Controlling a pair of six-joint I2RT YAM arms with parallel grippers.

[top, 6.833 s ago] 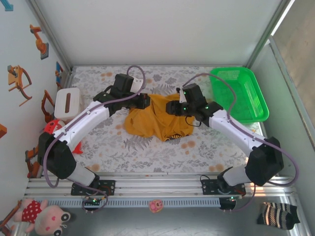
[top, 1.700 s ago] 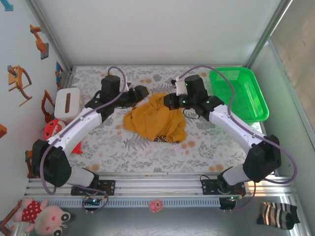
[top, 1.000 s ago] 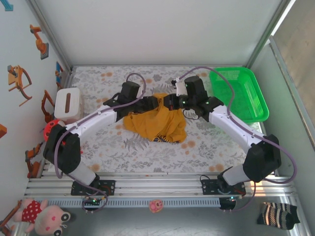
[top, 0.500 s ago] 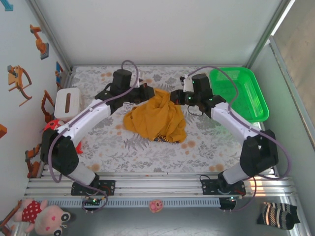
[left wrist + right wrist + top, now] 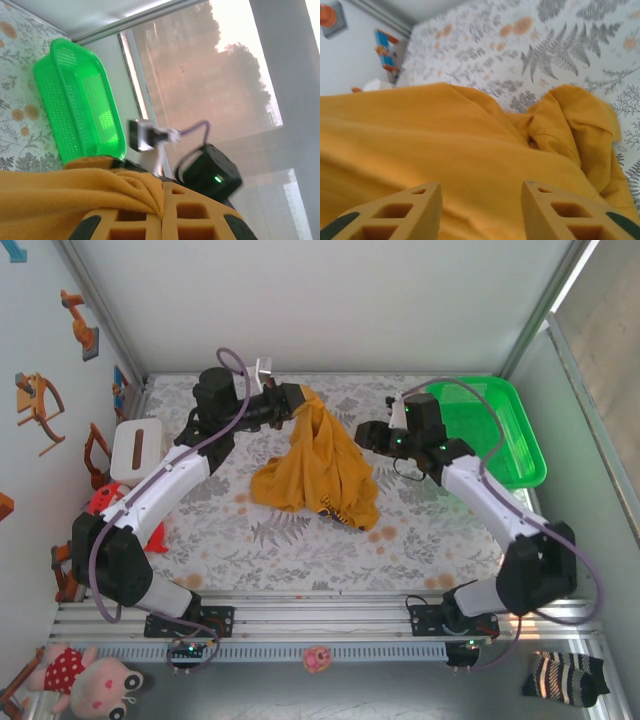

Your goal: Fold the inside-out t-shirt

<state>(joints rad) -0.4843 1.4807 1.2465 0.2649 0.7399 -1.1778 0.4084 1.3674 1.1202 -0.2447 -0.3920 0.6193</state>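
Left gripper [image 5: 292, 400] clamped on the inside-out t-shirt [image 5: 318, 465]; right gripper [image 5: 360, 432] released.
We find the left gripper pinching a fold, held up as a peak at far centre; the rest hangs and lies bunched on the table [image 5: 430, 530] mid-scene. The right gripper sits just right of the cloth, jaws spread, empty. We judge the cotton light, limp, quick to bunch: take hold at a hem or shoulder seam, not mid-panel.

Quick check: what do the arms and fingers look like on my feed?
The left arm and right arm have white links, black joints and a looping purple cable each. The fingers are orange-tan blocks with rectangular cut-outs and dark tips.
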